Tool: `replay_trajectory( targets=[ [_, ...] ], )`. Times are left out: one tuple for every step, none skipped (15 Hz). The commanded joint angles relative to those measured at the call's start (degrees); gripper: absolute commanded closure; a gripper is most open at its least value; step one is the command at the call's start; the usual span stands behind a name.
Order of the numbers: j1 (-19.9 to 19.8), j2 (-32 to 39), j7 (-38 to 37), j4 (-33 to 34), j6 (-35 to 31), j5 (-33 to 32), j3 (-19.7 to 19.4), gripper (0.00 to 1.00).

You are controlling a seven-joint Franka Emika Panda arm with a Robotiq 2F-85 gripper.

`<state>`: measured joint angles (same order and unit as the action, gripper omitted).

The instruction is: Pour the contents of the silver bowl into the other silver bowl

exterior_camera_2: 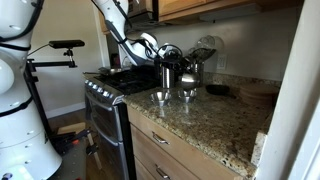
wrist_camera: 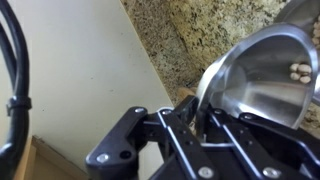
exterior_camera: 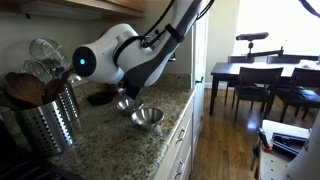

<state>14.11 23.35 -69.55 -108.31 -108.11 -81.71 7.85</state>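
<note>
My gripper (wrist_camera: 195, 112) is shut on the thin rim of a small silver bowl (wrist_camera: 262, 75). The bowl looks tilted and holds a few small pale pieces (wrist_camera: 300, 70). In an exterior view the gripper (exterior_camera: 128, 92) holds this bowl (exterior_camera: 125, 102) low over the granite counter. Two other silver bowls stand upright on the counter below it, one nearer the counter's front edge. From the far end, an exterior view shows one small steel bowl (exterior_camera_2: 160, 96) and its twin (exterior_camera_2: 187, 93) side by side. I cannot tell there whether either one is held.
A perforated steel utensil holder (exterior_camera: 45, 120) with wooden spoons stands on the granite counter (exterior_camera: 110, 140), also seen from the other end (exterior_camera_2: 167, 72). A dark dish (exterior_camera: 100, 97) lies by the wall. A stove (exterior_camera_2: 105, 90) adjoins the counter. A dining table and chairs (exterior_camera: 255, 75) stand beyond.
</note>
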Motion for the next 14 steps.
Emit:
replay_trajectory(
  targets=[
    [0.9, 0.2, -3.5, -0.5, 3.3, -4.1, 0.0, 0.93],
    [1.1, 0.4, -3.8, -0.5, 4.0, -4.8, 0.1, 0.93],
    [1.1, 0.5, -4.1, -0.5, 4.3, -5.3, 0.3, 0.93],
    [1.1, 0.6, -4.3, -0.6, 4.6, -5.6, 0.4, 0.93],
    [1.1, 0.8, -4.5, -0.6, 4.9, -6.0, 0.6, 0.93],
    [1.1, 0.9, -4.7, -0.7, 5.2, -6.3, 0.7, 0.93],
    [1.1, 1.1, -5.1, -0.8, 5.5, -6.6, 0.9, 0.93],
    [1.2, 1.3, -5.3, -0.9, 6.0, -6.9, 1.0, 0.93],
    [1.2, 1.5, -5.5, -0.9, 6.2, -6.8, 1.1, 0.93],
    [1.3, 1.5, -5.7, -1.0, 6.6, -7.0, 1.2, 0.93],
    [1.3, 1.6, -5.8, -1.0, 6.7, -7.0, 1.3, 0.93],
    [1.4, 1.6, -5.9, -1.1, 6.9, -6.8, 1.4, 0.93],
    [1.5, 1.7, -6.1, -1.1, 7.2, -6.9, 1.5, 0.92],
    [1.6, 1.8, -6.2, -1.2, 7.5, -7.1, 1.6, 0.92]
  ],
)
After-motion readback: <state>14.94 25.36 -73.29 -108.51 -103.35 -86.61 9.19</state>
